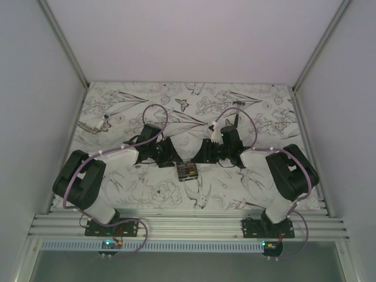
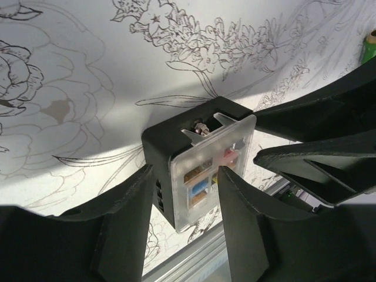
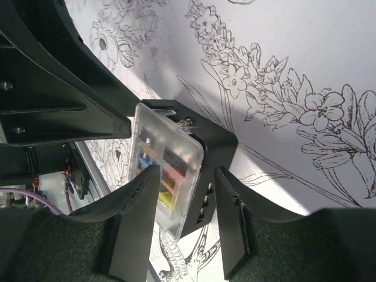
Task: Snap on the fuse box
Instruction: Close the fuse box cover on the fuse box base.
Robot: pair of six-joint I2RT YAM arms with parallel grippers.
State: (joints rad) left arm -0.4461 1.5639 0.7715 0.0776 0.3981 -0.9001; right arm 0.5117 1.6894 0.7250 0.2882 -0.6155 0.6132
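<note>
The fuse box (image 1: pixel 188 171) lies on the floral-patterned table (image 1: pixel 194 100), midway between both arms, its clear cover in place. The left gripper (image 2: pixel 183 176) and right gripper (image 3: pixel 182 176) each stand partly open, fingertips straddling the box, with no clamping evident.

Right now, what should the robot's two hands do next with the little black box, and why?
Probably close the left hand and right hand on the fuse box. Its clear cover looks seated flat, the box rests on the table, and both hands' fingers seem parted around it rather than squeezing.
</note>
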